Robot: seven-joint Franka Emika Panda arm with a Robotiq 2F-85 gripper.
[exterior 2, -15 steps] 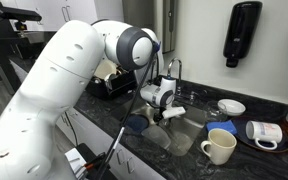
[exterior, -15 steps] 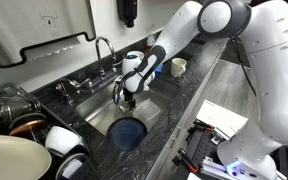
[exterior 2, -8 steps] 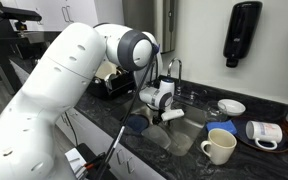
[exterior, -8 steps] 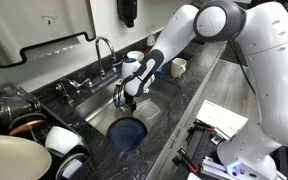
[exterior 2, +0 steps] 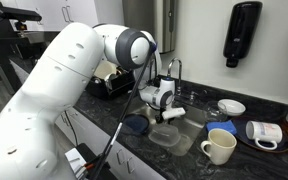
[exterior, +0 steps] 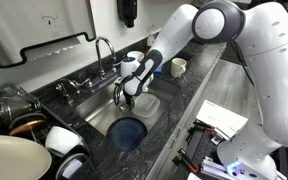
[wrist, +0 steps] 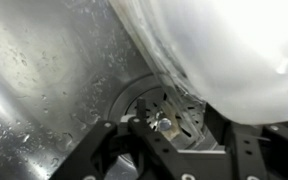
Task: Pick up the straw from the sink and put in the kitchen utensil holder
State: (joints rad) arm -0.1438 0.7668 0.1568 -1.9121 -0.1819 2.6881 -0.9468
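Straw can't be made out in any view, so you can't place it. Your pincer (exterior: 125, 99) hangs low in the sink (exterior: 97, 113), with the drain (wrist: 160, 106) just ahead of it and a clear tub (wrist: 234, 50) close beside it. Its jaws are parted.

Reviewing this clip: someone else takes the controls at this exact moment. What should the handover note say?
Gripper: low inside the sink. The jaws look apart in the wrist view, with nothing clearly held.
Things: I cannot make out the straw in any view. The wrist view shows the drain just below the gripper and a clear tub beside it. A blue bowl also sits in the basin. No utensil holder can be identified for sure.
Done: nothing yet, by the look of it.
Left: find the straw, grasp it, lift it out and put it in the holder.
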